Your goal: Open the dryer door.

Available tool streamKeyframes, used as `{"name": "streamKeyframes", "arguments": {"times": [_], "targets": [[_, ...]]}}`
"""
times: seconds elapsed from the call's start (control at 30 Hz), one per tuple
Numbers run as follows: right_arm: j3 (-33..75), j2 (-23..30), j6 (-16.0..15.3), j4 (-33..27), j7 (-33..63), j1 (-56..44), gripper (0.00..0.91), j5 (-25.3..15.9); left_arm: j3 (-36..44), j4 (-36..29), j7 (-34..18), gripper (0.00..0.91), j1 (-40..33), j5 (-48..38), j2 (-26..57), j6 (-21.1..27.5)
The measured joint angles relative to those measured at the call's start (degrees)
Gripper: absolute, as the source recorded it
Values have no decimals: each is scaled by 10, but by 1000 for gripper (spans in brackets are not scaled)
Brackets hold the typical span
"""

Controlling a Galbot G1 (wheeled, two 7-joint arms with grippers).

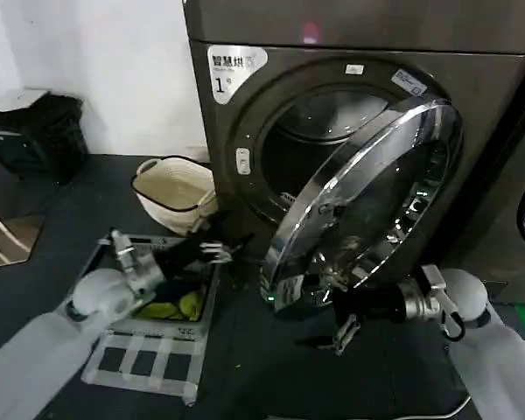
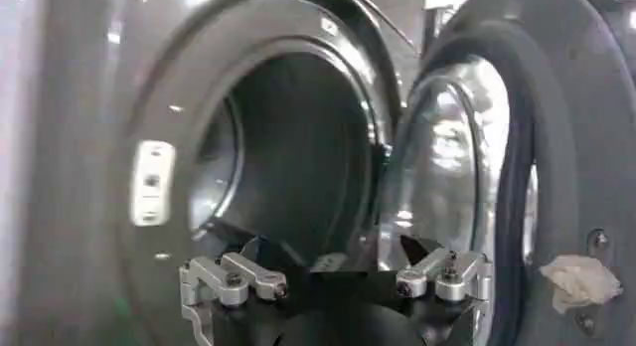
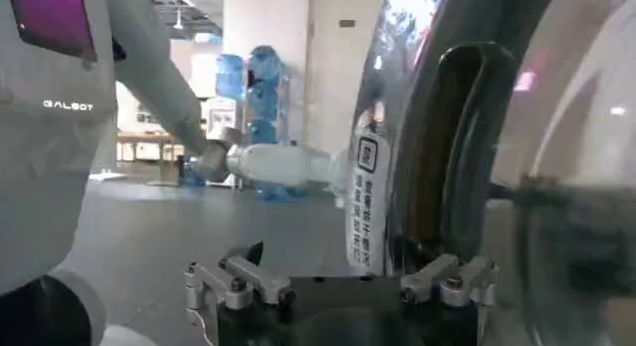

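Door ajar on dryer number one

Chrome ringed the dryer door [image 1: 367, 206], a wide shiny band around dark, domed, tinted glass that caught reflections of the room. The door stood swung partway out from the dryer [image 1: 245, 87], hinged on the robot's right side, its lower edge leaning toward the floor. Behind it the round drum opening [image 1: 319, 140] was exposed, dark inside. The dryer itself was grey-brown metal with a white "1" label [image 1: 232, 72] near its upper left corner.

The right claw [image 1: 343, 332] sat low, just under the door's bottom rim, fingers spread and holding nothing. The left claw [image 1: 217, 251] hung near the opening's lower left edge, also spread and empty. A cream basket [image 1: 171, 192] stood on the floor left of the dryer.
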Motion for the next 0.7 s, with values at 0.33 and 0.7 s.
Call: {"name": "streamKeyframes", "arguments": {"times": [0.33, 0.7], "targets": [[65, 6, 5, 20, 15, -62, 907, 8, 123, 9, 5, 907, -92, 2, -22, -3], [167, -1, 9, -14, 15, -117, 907, 17, 173, 17, 11, 907, -105, 4, -53, 0]]}}
